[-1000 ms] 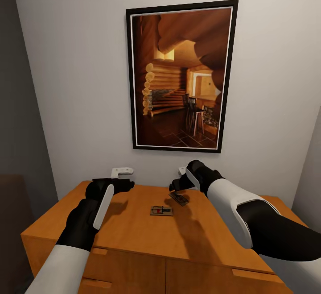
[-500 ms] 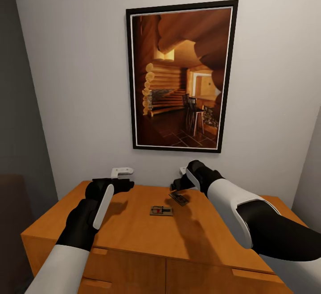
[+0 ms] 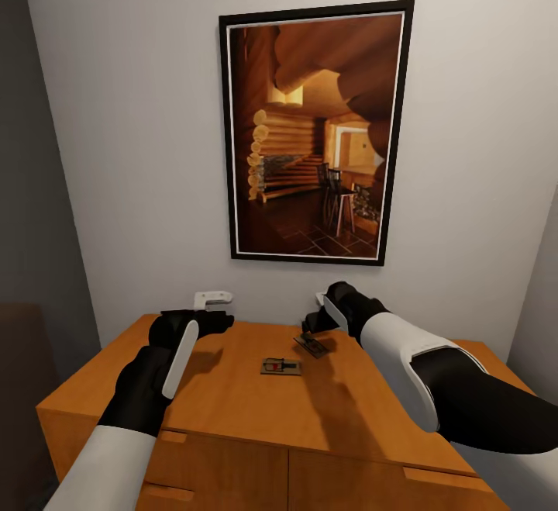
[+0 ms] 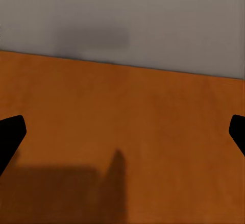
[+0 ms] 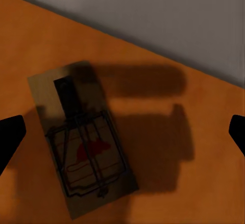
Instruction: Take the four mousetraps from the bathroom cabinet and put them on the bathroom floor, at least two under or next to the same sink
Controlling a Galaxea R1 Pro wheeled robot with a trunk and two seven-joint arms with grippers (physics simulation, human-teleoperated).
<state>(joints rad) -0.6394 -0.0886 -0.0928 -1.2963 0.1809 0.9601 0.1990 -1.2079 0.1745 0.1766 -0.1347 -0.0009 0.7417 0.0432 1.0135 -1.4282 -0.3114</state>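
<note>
Two mousetraps lie on top of the orange-brown cabinet (image 3: 232, 410). One mousetrap (image 3: 280, 367) is flat near the middle, showing a red mark. The other mousetrap (image 3: 311, 346) lies behind it to the right. My right gripper (image 3: 308, 323) hovers open just above that rear trap. In the right wrist view this trap (image 5: 84, 142), with wire parts and a red mouse print, lies off-centre below the spread black fingertips (image 5: 10, 134). My left gripper (image 3: 221, 319) is open over bare wood at the cabinet's left, and its fingertips (image 4: 10, 132) show wide apart.
A large framed picture (image 3: 314, 131) of a log cabin interior hangs on the pale wall behind the cabinet. A small white bracket is part of my left hand. Drawer fronts (image 3: 225, 472) show below the cabinet's front edge.
My right gripper has shifted very slightly up and to the right above the rear mousetrap. The left arm and both traps are unmoved.
</note>
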